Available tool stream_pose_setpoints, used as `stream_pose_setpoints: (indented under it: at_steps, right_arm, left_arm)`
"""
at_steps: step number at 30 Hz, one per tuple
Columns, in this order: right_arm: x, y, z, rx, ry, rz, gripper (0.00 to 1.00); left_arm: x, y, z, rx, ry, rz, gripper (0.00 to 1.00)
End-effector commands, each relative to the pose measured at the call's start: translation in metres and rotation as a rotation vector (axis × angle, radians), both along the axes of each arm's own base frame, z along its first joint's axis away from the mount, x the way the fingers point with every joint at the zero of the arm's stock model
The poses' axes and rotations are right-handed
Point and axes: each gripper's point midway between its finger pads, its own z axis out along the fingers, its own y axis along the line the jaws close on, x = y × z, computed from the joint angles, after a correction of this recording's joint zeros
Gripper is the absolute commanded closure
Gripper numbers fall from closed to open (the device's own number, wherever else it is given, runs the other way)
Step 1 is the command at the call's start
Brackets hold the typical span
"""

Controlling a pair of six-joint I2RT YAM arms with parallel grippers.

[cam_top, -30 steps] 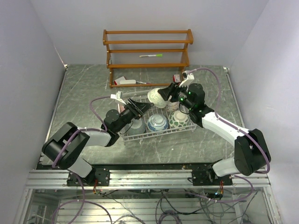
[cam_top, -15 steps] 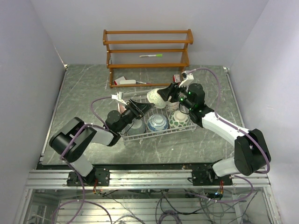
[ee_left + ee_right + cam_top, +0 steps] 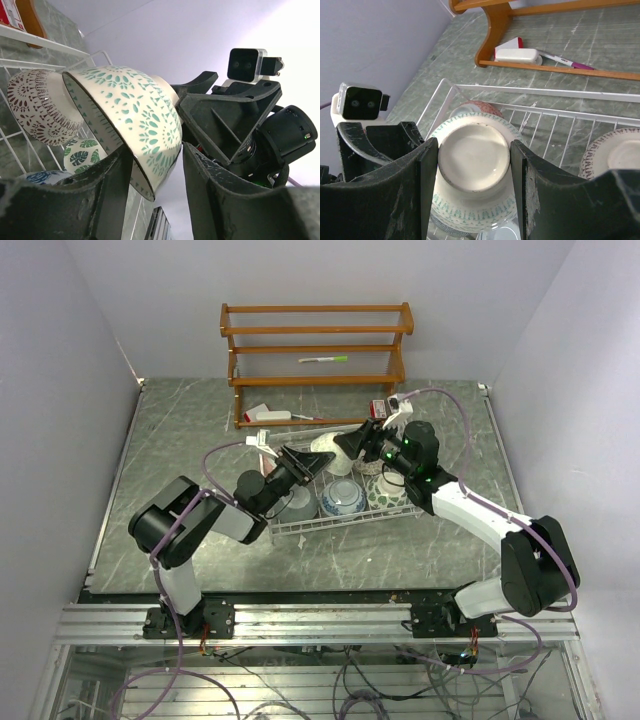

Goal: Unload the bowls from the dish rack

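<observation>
Handover of one green-and-white bowl is the step in hand, as I judge it. Right end effector pinches its foot, holding it above the dish rack. Left end effector straddles the lower rim; I cannot tell whether it presses. Next: confirm left grip, then release right. Bowl lies tipped, foot toward the right wrist, mouth facing away; being round, it has no long axis.

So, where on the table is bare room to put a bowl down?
Bare table lies in front of the rack, toward the near edge, and left of the shelf up to the table's side. Crowded: above the rack, where the right tool holds a bowl beside the left tool, and under the shelf.
</observation>
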Motion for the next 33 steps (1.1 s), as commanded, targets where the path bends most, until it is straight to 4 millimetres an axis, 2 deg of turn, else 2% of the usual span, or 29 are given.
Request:
stream_pose_setpoints:
  at_steps: [1, 14, 19, 23, 26, 29, 33]
  right_arm:
    - [0.000, 0.003, 0.028, 0.067, -0.080, 0.014, 1.00]
    - [-0.001, 0.006, 0.019, 0.087, -0.055, 0.029, 1.00]
    - [-0.002, 0.003, 0.021, 0.084, -0.058, 0.017, 1.00]
    - [-0.003, -0.007, 0.026, 0.058, -0.076, -0.027, 0.87]
    - [-0.004, -0.020, 0.029, 0.027, -0.091, -0.087, 0.75]
    - [-0.008, -0.035, 0.031, -0.004, -0.105, -0.148, 0.71]
    - [-0.014, -0.056, 0.030, -0.049, -0.111, -0.226, 0.70]
  left_arm:
    - [-0.015, 0.008, 0.065, -0.159, -0.225, -0.018, 0.48]
    - [-0.025, 0.010, 0.081, -0.196, -0.240, -0.053, 0.92]
    - [-0.028, 0.009, 0.088, -0.200, -0.261, -0.063, 0.93]
    - [-0.026, -0.002, 0.092, -0.162, -0.261, -0.102, 0.93]
    - [-0.018, -0.015, 0.089, -0.042, -0.228, -0.097, 0.93]
    - [-0.012, -0.022, 0.094, 0.097, -0.211, -0.055, 0.93]
    - [-0.010, -0.014, 0.120, 0.235, -0.215, 0.044, 0.93]
